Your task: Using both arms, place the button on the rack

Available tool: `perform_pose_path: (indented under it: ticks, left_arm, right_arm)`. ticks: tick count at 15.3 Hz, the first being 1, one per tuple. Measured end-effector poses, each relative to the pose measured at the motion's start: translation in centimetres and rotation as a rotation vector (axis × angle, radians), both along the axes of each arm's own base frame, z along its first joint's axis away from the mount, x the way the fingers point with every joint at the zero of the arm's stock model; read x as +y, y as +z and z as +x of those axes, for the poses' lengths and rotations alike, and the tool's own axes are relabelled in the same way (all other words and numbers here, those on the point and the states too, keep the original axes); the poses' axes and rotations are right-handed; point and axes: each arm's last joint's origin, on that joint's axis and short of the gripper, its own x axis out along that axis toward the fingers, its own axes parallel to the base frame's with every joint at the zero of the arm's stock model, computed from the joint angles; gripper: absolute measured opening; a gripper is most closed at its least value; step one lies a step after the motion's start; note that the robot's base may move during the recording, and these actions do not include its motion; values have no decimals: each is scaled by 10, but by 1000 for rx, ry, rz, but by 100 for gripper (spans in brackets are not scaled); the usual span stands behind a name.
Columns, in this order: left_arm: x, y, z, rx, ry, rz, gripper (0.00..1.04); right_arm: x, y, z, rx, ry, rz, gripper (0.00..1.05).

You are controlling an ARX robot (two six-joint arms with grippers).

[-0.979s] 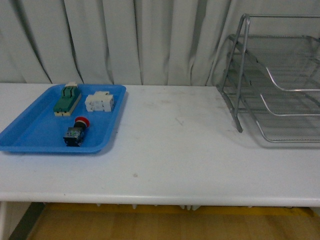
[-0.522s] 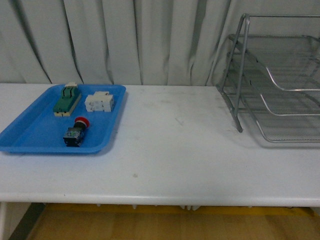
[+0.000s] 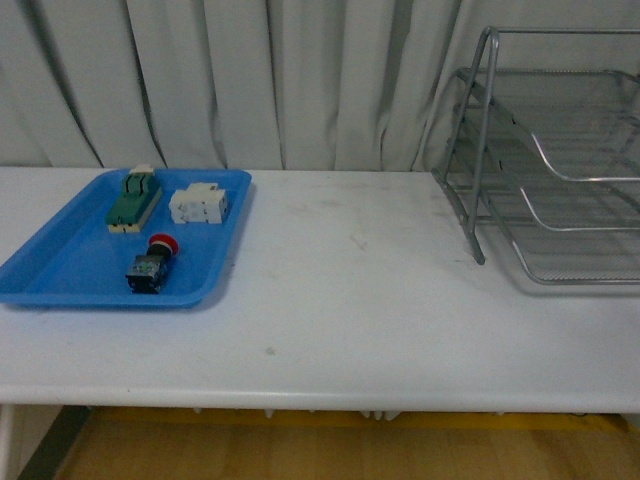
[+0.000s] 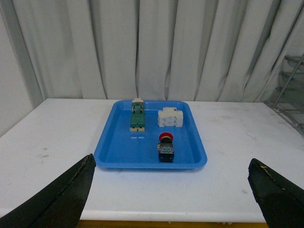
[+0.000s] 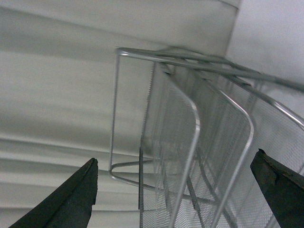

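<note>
Change: nothing has moved in the front view since a second ago; every item on the table lies where it did, and neither arm has come into that view.
Button: small push-button switch with a round red cap and a blocky black body [image 3: 152, 264] [image 4: 166, 147]; it lies on its side in the near part of the tray, red cap towards the curtain, touching neither of the other parts.
Tray: flat blue plastic tray [image 3: 60, 268] [image 4: 121, 147] on the left part of the table.
Neighbours: green-and-cream block [image 3: 135, 200] [image 4: 137, 118] and white blocky component [image 3: 200, 205] [image 4: 170, 117], side by side beyond the button.
Table: white table [image 3: 350, 310], lightly scuffed.
Rack: silver wire-mesh three-tier letter rack with a tubular frame [image 3: 481, 150] [image 5: 196, 124] at the table's far right, well apart from the tray.
Left jaws: spread wide and holding nothing; dark fingertips [image 4: 64, 194] frame the tray from the near side, above the table edge.
Right jaws: spread wide and holding nothing; dark fingertips [image 5: 71, 199] either side of the rack's tiers, seen close.
Backdrop: pale pleated curtain [image 3: 250, 80].
</note>
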Motion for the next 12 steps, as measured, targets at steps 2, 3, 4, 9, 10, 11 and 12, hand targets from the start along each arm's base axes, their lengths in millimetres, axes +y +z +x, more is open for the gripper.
perform_pose_path:
  ticks: [2,3,4,9,10,11,12]
  left_arm:
    - [0,0,0,0,0,0,98]
    - [0,0,0,0,0,0,98]
    - [0,0,0,0,0,0,98]
    - [0,0,0,0,0,0,98]
    - [0,0,0,0,0,0,98]
    - [0,0,0,0,0,0,98]
    - [0,0,0,0,0,0,98]
  right_arm:
    - [9,-24,14,44,-5,145,98]
    - [16,-29,24,44,15,167,98]
    - [23,-32,31,47,32,178,98]
    - [69,-64,54,130,135,233,98]
    - [75,-71,56,146,143,238,98]
    - [78,-76,58,156,151,238,98]
    - [79,-78,61,158,155,234,98]
